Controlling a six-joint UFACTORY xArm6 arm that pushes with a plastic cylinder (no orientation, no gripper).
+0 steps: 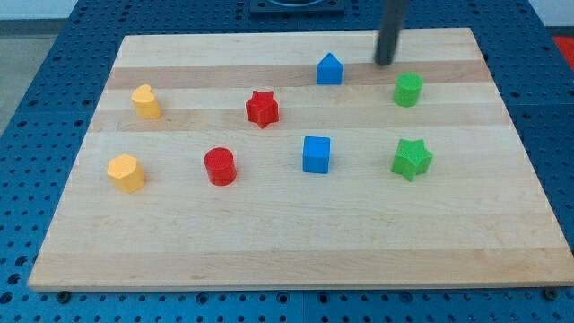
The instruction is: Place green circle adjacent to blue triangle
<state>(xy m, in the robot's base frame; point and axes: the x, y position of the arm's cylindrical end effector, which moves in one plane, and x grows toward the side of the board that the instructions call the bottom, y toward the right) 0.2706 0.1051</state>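
A pale wooden bench (296, 251) with a visible grain lay on a blue perforated surface (36, 72) and carried eight small coloured blocks. The arm carried no pincer, so there was nothing to be open or closed; it ended in a straight dark rod, and my tip (385, 63) rested on the board near the view's top, right of centre.

The green circle block (408, 90), a short round cylinder, stood just below and to the view's right of my tip, close but apart from it. The blue triangle block (329, 69), with its peaked top, stood to the view's left of my tip, at about the same height in the view. My tip thus sat between these two, slightly above the line joining them. The two blocks were clearly apart, not touching.

Below the green circle block, a green star block (412, 159) stood right of centre, well in from the board's right edge. A blue cube (316, 153) stood near the centre, a red star block (262, 109) above and to its left, and a red cylinder (220, 167) lower left. Two yellow blocks stood at the view's left: an upper yellow block (146, 101) and a lower yellow block (126, 172), their exact shapes hard to make out.
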